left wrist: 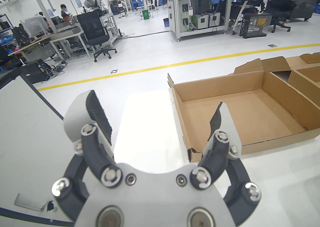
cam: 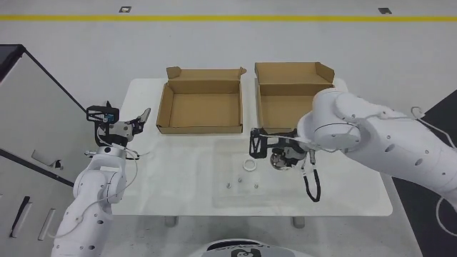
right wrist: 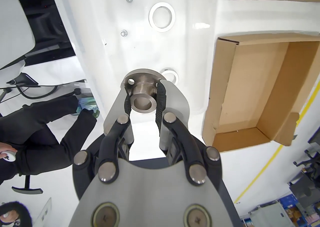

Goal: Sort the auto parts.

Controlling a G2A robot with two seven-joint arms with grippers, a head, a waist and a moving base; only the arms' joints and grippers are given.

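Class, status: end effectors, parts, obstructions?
Right end effector shut on flanged steel bushing. Left end effector open beside brown cardboard box. White plastic ring apart, not blocking.

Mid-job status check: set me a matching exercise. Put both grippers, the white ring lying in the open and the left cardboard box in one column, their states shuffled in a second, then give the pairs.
Things
1. left gripper
2. right gripper
3. white ring
4. left cardboard box

States
A. lying flat on the table, nothing touching it
B. shut on the metal flanged part
C. open, holding nothing
D. empty inside

Pairs: 1-C, 2-B, 3-A, 4-D
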